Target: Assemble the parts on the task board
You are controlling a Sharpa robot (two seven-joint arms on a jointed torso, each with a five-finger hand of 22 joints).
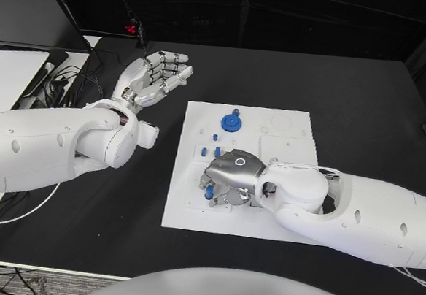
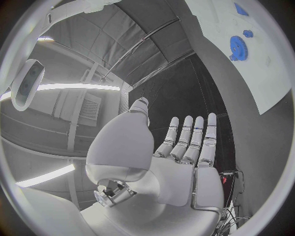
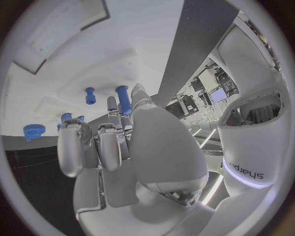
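Task board (image 1: 277, 226), the white plate at the table's centre, lies directly under the right hand (image 1: 232, 179) and well apart from the left hand (image 1: 157, 75), so the right hand is the nearer. Blue gear (image 1: 232, 123) lies flat on the board, beyond the right fingertips. Blue peg (image 3: 123, 98) stands between the right thumb and fingers (image 3: 109, 147), its long axis roughly in line with them; a shorter peg (image 3: 90, 94) sits beside it. Right hand hovers palm down, fingers curled; whether they grip anything cannot be told. Left hand rests off the board, fingers straight, side by side, holding nothing.
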